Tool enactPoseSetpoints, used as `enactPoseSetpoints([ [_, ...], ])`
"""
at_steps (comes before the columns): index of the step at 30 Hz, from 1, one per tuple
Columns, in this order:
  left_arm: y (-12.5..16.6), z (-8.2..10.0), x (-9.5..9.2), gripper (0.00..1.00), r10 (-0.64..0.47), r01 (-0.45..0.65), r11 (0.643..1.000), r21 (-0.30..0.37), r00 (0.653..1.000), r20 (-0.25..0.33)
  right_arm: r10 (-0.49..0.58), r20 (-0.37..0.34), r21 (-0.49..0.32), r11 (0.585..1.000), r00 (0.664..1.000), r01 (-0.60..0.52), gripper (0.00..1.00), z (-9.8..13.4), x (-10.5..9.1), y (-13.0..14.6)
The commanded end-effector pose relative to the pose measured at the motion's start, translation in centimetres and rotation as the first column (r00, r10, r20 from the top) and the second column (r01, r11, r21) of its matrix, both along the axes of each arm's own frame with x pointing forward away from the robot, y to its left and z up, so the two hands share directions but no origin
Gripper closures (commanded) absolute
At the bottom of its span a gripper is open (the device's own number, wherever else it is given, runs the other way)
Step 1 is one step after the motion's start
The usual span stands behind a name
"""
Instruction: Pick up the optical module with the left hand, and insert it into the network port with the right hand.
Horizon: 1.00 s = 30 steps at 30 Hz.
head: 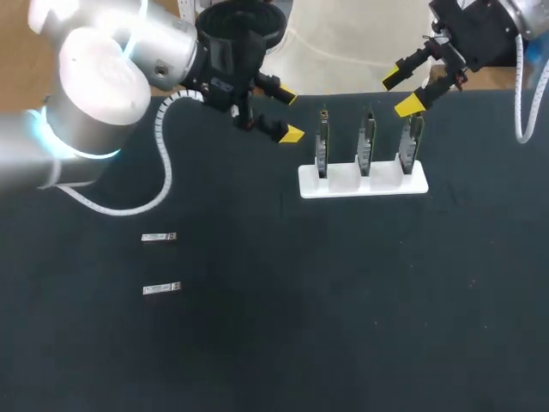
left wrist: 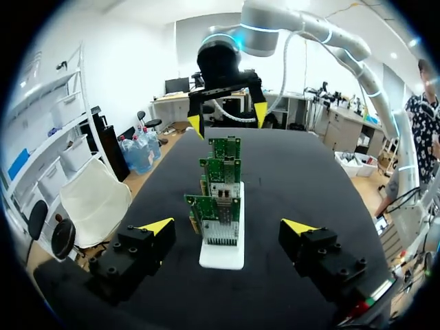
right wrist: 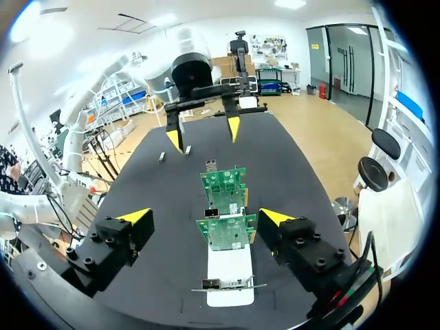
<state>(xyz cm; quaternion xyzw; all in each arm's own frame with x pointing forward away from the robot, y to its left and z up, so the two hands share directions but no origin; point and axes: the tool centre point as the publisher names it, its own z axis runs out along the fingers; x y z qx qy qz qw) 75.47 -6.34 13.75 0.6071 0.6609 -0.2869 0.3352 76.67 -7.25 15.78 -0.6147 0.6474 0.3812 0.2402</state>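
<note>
Left gripper: fingers spread wide, holding nothing; hangs over the far part of the worktop, just left of the card stand.
Right gripper: wide open, empty; at the far edge, near the rightmost card.
Card stand: white, carrying three upright green network cards in a row between the grippers.
Far optical module: flat, on the left, well apart from the left gripper.
Near optical module: flat, just nearer the front edge.
Worktop: black; a wide dark stretch separates modules from stand.
</note>
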Motion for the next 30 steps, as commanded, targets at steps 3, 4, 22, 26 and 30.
enactPoseSetpoints([
  [3, 3.7, 1.7, -2.9, 0.0, 0.036, -0.039, 0.99, 0.139, 0.999, 0.021, -0.002, 0.003, 0.002, 1.0, 1.0, 0.002, 0.0, 0.0, -0.1, 0.0],
  [4, 4.4, 1.7, -3.3, 0.0, 0.044, -0.047, 0.986, 0.161, 0.999, 0.023, -0.002, 0.003, 0.002, 1.0, 1.0, 0.002, 0.0, 0.0, -0.1, 0.0],
  [22, 15.6, -3.1, -9.6, 0.0, 0.236, -0.196, 0.854, 0.482, 0.971, -0.025, -0.002, 0.003, 0.002, 1.0, 1.0, 0.002, 0.0, 0.0, -0.1, 0.0],
  [26, 17.5, -4.5, -10.5, 0.0, 0.262, -0.201, 0.811, 0.55, 0.964, -0.033, -0.002, 0.003, 0.002, 1.0, 1.0, 0.002, 0.0, 0.0, -0.1, 0.0],
  [30, 18.8, -5.5, -11.0, 0.0, 0.264, -0.182, 0.778, 0.601, 0.963, -0.049, -0.002, 0.003, 0.002, 1.0, 1.0, 0.002, 0.0, 0.0, -0.1, 0.0],
])
